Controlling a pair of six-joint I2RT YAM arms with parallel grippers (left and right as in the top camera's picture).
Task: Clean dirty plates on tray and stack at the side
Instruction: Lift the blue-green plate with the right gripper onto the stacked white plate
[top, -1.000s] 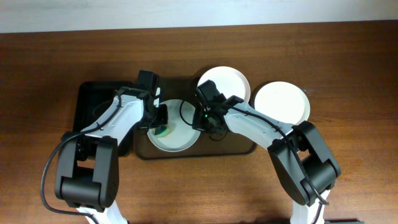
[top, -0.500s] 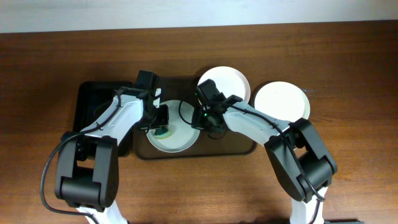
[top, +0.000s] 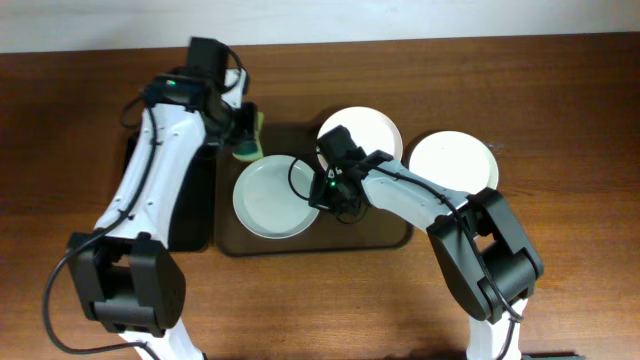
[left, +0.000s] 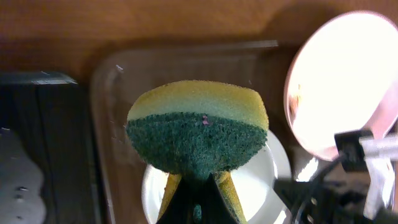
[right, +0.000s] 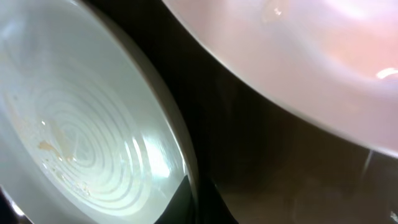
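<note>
Pale blue-green plate (top: 268, 197): round, shallow, glossy, concentric ridges, brown specks. It lies flat in the left half of the tray (top: 385, 240). Right hand (top: 322, 195) pinches its right rim. Left hand (left: 196, 198) clamps a domed yellow-and-green sponge (left: 198, 127).

You have three plates to count: one pale blue-green plate (top: 272, 197), one white plate (top: 370, 128) and a second white plate (top: 455, 162). There are two trays, one brown tray (top: 380, 238) and one black tray (top: 195, 215), and a single yellow-and-green sponge (top: 248, 140).
</note>
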